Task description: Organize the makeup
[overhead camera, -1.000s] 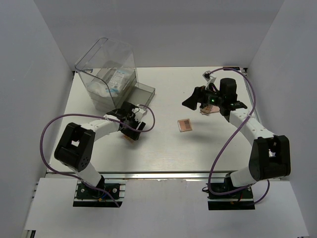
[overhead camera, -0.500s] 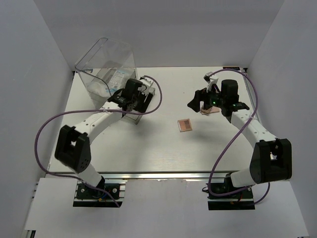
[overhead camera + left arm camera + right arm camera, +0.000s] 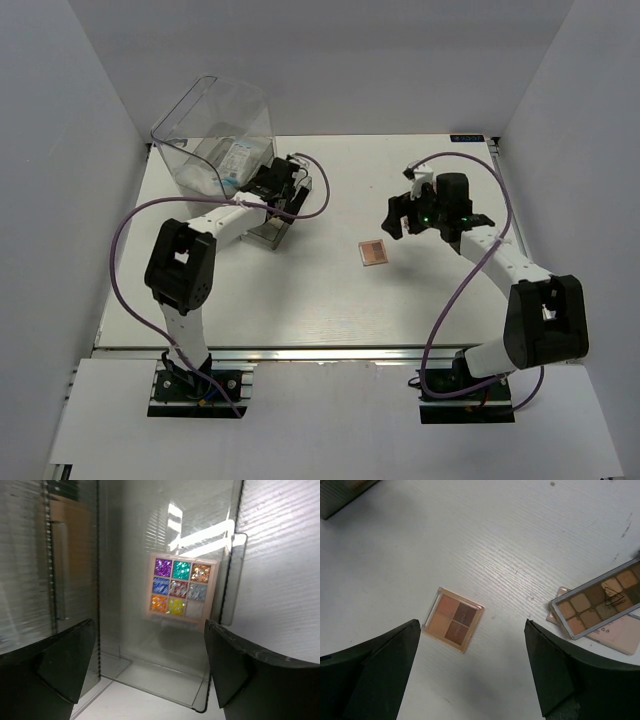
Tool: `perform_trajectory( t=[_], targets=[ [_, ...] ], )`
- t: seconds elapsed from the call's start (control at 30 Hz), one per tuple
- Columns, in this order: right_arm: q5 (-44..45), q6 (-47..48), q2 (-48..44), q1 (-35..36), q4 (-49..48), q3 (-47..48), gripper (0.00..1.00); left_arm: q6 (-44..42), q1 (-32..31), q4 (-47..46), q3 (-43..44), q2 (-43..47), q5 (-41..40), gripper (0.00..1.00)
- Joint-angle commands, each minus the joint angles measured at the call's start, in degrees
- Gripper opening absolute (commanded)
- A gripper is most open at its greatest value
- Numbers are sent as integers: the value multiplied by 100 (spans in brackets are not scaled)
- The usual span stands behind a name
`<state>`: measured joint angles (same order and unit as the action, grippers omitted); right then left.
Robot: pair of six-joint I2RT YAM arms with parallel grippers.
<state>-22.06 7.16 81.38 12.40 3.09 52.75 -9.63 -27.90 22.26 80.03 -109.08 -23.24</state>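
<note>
The glitter palette (image 3: pixel 180 587) is now released inside the drawer (image 3: pixel 165 680), just ahead of the left tool (image 3: pixel 149 630), which is spread wide. The four-pan palette (image 3: pixel 453 619) is left beneath the wide, empty right tool (image 3: pixel 472 625).

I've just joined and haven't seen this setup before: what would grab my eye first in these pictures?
The bright nine-colour glitter palette, seen through clear plastic straight ahead of the left wrist camera, stands out most. From above, the large clear box at the far left of the table dominates, and a small brown four-pan palette lies alone mid-table.
</note>
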Motion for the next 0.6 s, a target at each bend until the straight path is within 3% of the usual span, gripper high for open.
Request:
perform_trajectory(
  t=[0.0,0.3,0.57],
  targets=[
    [641,-74,298,331,253,305,89,-39,48,50,241,167,-233,98],
    [1951,-355,1281,1290,1122,560,89,531,48,393,5,1167,118,98],
    [2084,-557,1643,1510,1220,657,89,1771,39,454,-514,2548,531,98]
  ],
)
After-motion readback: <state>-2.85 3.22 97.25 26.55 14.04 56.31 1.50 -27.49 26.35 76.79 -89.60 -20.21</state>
